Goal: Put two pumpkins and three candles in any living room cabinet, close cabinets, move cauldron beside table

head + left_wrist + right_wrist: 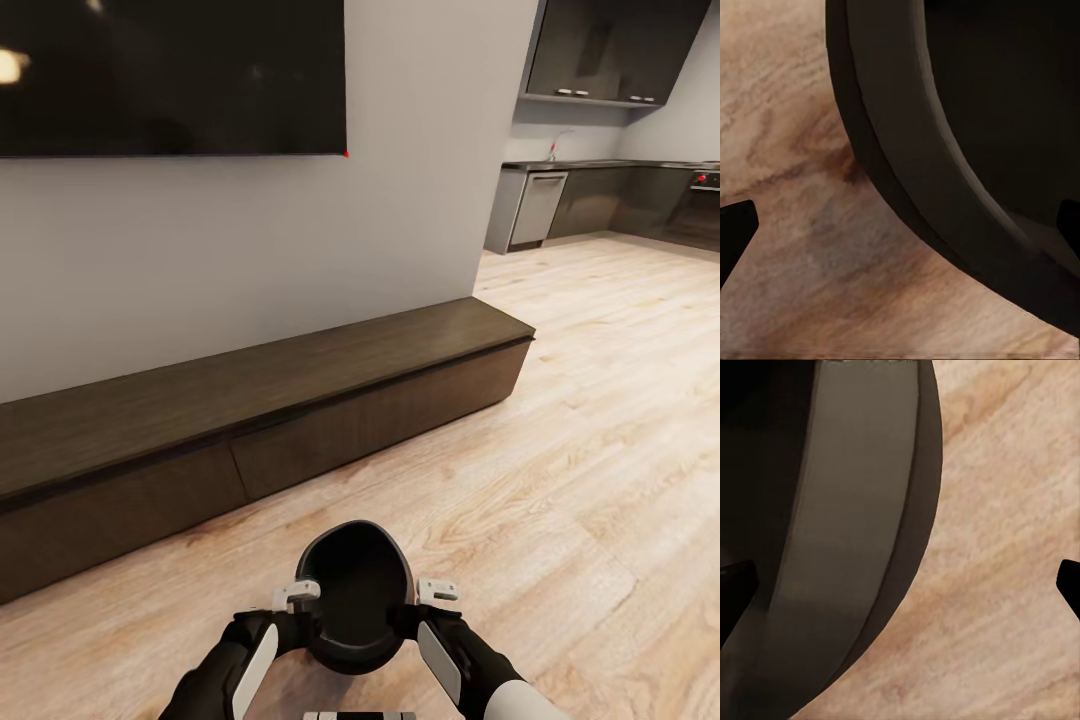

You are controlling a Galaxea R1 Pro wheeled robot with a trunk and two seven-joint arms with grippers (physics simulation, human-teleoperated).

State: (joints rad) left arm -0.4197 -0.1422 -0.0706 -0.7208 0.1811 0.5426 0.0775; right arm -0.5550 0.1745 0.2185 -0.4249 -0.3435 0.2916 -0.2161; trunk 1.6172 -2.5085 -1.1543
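Between my two arms, low in the head view, I'm carrying the cauldron (352, 600): dark, matte, thick-rimmed, its hollow facing up. My left gripper (297, 596) and right gripper (437, 591) are each straddling its rim, one finger inside and one outside, though I can't tell whether they're clamped. Ahead and to the left, the long dark cabinet (250, 420) is sitting against the grey wall (300, 250), drawers shut. To the right, pale wood floor (600, 450) is running open toward the kitchen (610, 190).
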